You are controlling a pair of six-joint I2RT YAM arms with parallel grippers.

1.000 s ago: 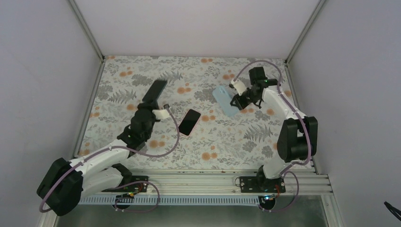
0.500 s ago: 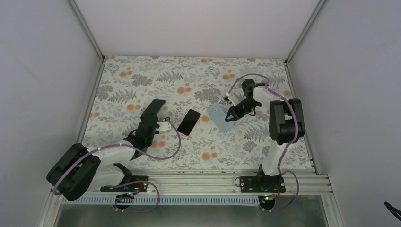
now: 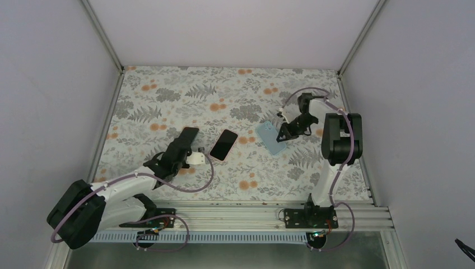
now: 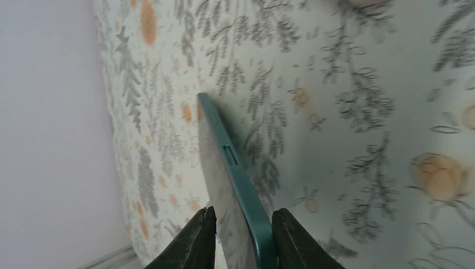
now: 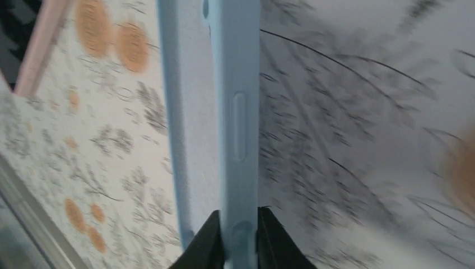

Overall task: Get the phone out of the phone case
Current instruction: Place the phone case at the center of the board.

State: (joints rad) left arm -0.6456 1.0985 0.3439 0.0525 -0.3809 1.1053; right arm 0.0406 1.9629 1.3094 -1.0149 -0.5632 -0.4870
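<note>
A black phone (image 3: 224, 144) with a pinkish rim lies flat on the floral cloth mid-table; its edge shows at the top left of the right wrist view (image 5: 35, 53). My left gripper (image 3: 178, 151) is opening around the near end of a dark teal phone case (image 3: 185, 139), seen edge-on between the fingers in the left wrist view (image 4: 235, 168), gripper (image 4: 241, 238). Whether it holds a phone I cannot tell. My right gripper (image 3: 283, 133) is opening at the edge of a light blue phone case (image 3: 270, 138), low over the cloth, also edge-on (image 5: 238, 112) between the fingers of the gripper (image 5: 238, 238).
The floral cloth (image 3: 168, 89) covers the table inside white walls with metal corner posts (image 3: 103, 39). The metal rail (image 3: 241, 216) with both arm bases runs along the near edge. The black phone lies between the two cases.
My left arm has drawn back and lowered, bringing the dark teal case nearer and beside the black phone. My right arm has folded in, bringing the blue case down.
</note>
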